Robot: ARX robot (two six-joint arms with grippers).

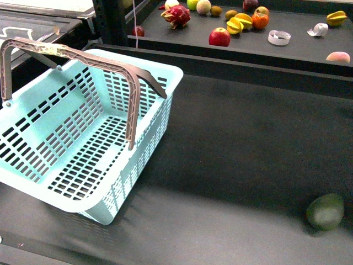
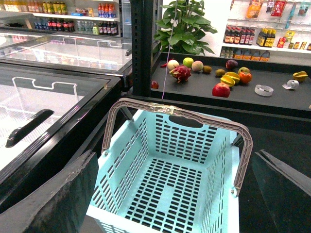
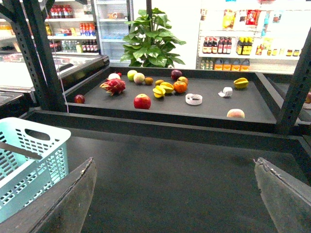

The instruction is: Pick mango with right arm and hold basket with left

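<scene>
Shop shelving stocked with bottles [image 3: 228,46] is seen along the back wall, with a leafy potted plant [image 3: 148,41] set before it and a glass-lidded freezer chest [image 2: 48,92] standing off to the left. Black perforated metal posts [image 3: 41,53] frame the scene. A dark, matte worktop [image 1: 231,154] fills the foreground, and behind it a rimmed black display shelf [image 1: 298,52] is raised a little higher.

The basket [image 1: 55,200] is placed on the left part of the worktop, its brown-grey handle [image 1: 110,65] raised and wrapped with tape on the top bar. The mango, dark green and oval, lies near the worktop's right front corner, well apart from the basket.

The peach [image 1: 338,57], pale orange and round, is found on the display shelf at its right side, near the front rim and apart from the other produce. Further back on that shelf a red apple [image 1: 219,37], a dragon fruit [image 1: 176,15], cut yellow-orange pieces [image 1: 241,23] and two white tape rolls [image 1: 279,37] are laid out.

The left fingers [image 2: 63,199] are spread wide and released, gripping nothing, with the basket seen between and beyond them. The right fingers [image 3: 68,199] are likewise spread apart and empty over the worktop, with the peach well ahead of them on the shelf.
</scene>
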